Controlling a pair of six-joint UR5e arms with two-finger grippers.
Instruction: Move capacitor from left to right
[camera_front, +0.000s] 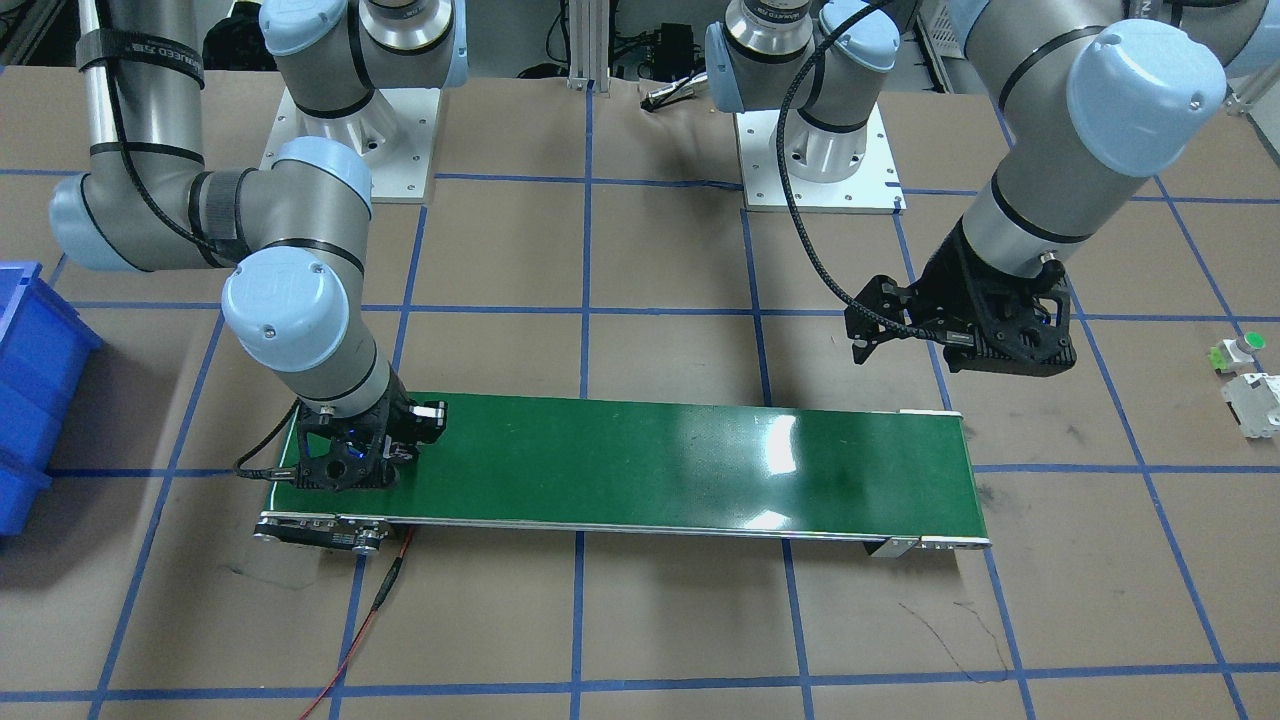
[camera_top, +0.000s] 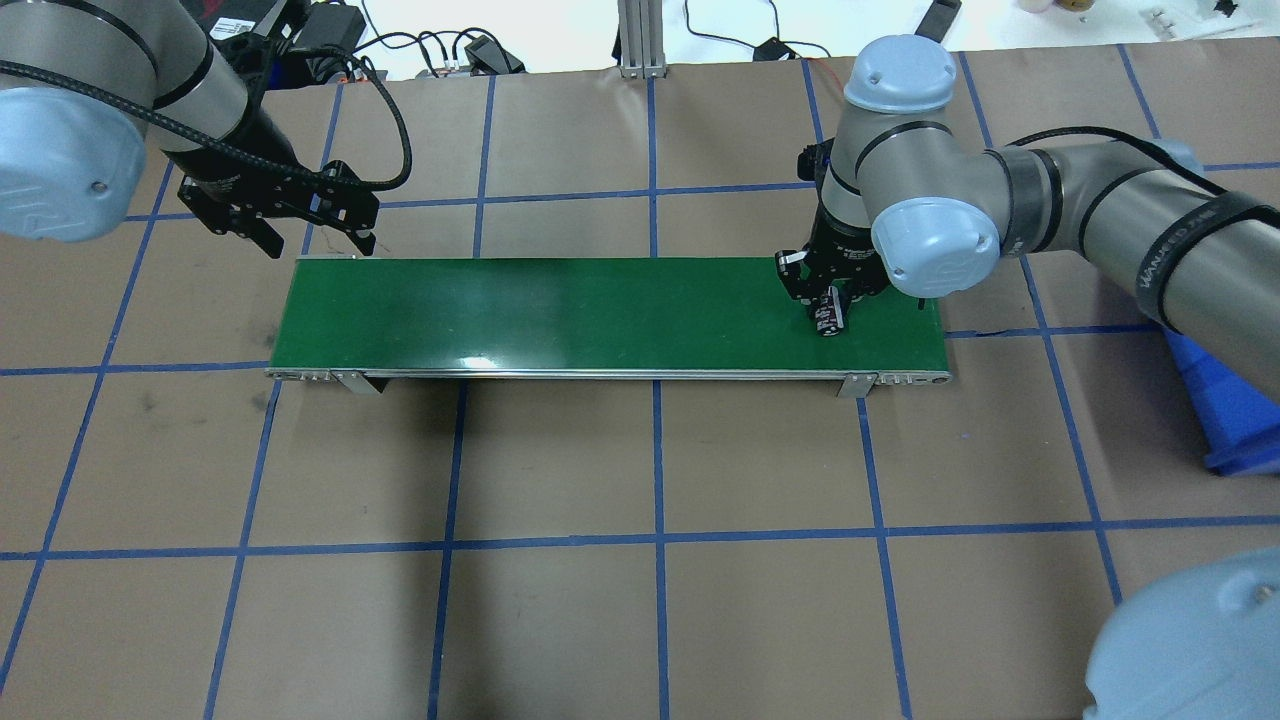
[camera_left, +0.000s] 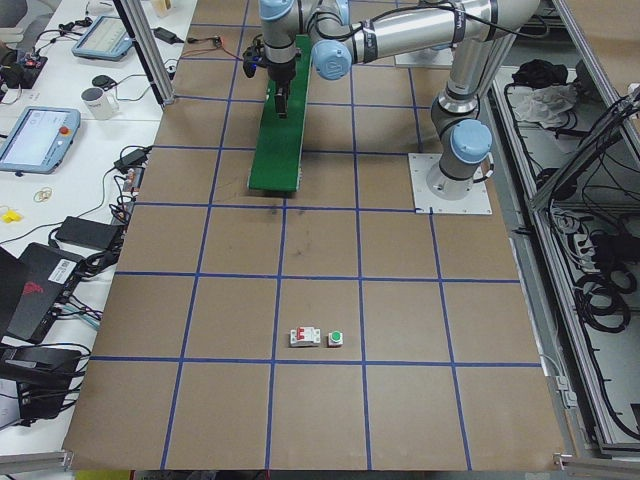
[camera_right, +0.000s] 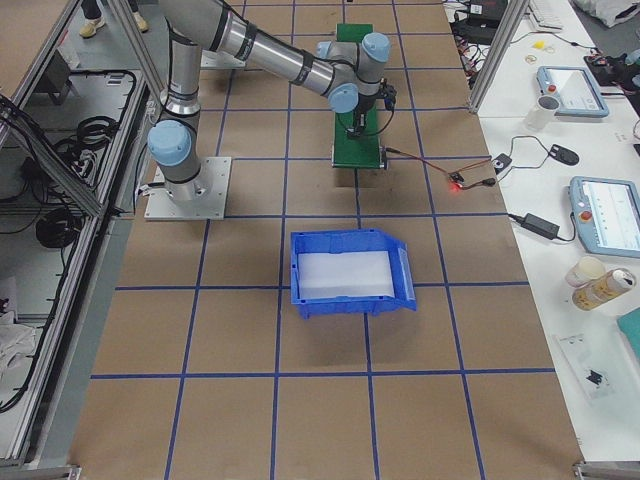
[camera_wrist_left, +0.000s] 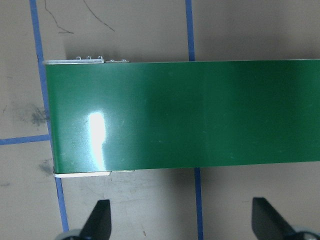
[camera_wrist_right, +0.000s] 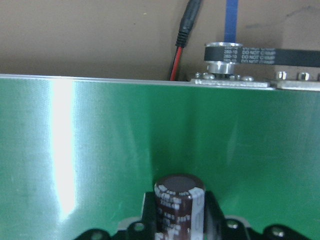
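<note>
The capacitor (camera_wrist_right: 179, 202), a dark maroon cylinder with a pale stripe, sits between the fingers of my right gripper (camera_top: 828, 302), which is closing on it. It also shows in the overhead view (camera_top: 828, 316), at or just above the right end of the green belt (camera_top: 560, 310). I cannot tell if it touches the belt. My left gripper (camera_wrist_left: 182, 222) is open and empty, with its fingertips (camera_wrist_left: 97, 220) wide apart. It hovers behind the belt's left end (camera_top: 270, 225).
A blue bin (camera_right: 350, 275) stands on the table beyond the belt's right end. A white switch block (camera_front: 1255, 403) and a green button piece (camera_front: 1238, 350) lie past the belt's left end. A red cable (camera_front: 350, 650) runs from the belt's motor end.
</note>
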